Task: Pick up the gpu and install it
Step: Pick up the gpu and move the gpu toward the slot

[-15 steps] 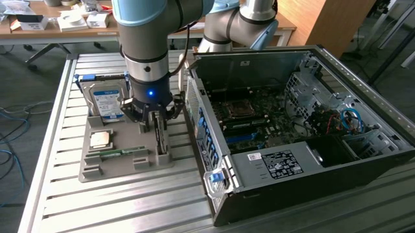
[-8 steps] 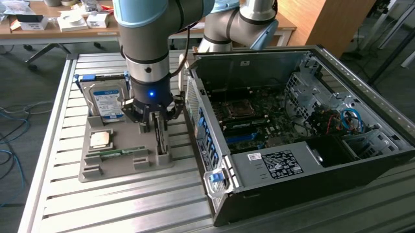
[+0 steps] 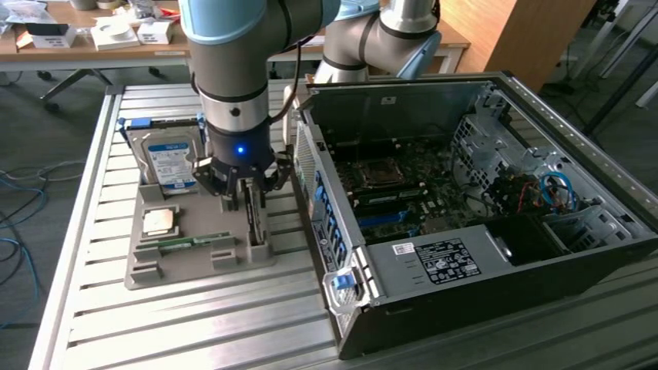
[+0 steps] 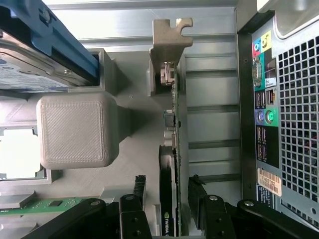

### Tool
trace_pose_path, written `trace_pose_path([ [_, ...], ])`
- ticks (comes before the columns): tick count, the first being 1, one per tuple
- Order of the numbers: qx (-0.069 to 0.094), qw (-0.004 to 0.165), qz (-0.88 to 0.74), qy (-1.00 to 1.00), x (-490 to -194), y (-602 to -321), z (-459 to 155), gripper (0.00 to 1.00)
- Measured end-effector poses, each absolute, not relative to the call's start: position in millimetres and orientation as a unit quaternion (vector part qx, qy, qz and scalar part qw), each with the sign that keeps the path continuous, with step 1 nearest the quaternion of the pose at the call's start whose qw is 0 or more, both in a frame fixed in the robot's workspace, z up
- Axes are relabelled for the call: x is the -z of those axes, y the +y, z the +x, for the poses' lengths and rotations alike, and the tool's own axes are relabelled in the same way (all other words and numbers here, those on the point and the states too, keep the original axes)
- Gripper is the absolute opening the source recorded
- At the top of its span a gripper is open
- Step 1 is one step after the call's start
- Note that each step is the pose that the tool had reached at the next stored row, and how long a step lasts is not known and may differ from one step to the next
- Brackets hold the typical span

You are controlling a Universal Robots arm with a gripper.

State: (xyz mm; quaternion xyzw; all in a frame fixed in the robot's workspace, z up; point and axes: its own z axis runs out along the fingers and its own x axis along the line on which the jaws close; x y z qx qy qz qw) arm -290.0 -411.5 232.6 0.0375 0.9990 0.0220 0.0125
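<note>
cluttered wooden desk (image 3: 82, 17) behind, blue cables (image 3: 11, 254) on grey floor (image 3: 41, 131).

gpu (image 3: 254, 225) upright in tray (image 3: 180, 270) slot (gripper (image 3: 245, 193) astride it), hard drive (image 3: 169, 163) behind, computer case (image 3: 411, 316) at exterior view's right

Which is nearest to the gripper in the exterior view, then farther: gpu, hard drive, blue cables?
1. gpu, standing inside the open gripper.
2. hard drive, on the exterior view's left.
3. blue cables, inside the case, that view's right.
</note>
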Motion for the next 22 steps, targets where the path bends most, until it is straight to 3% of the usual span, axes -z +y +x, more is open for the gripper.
trace_pose_path([
  [7,-0.022,0.012,0.037,0.999,-232.6,-411.6,-290.0,0.47],
  [9,-0.022,0.012,0.037,0.999,-232.6,-411.7,-290.0,0.45],
  [12,-0.022,0.013,0.037,0.999,-232.6,-411.6,-290.0,0.33],
  [19,-0.022,0.012,0.037,0.999,-232.6,-411.6,-290.0,0.33],
  [22,-0.022,0.012,0.037,0.999,-232.6,-411.6,-290.0,0.26],
])
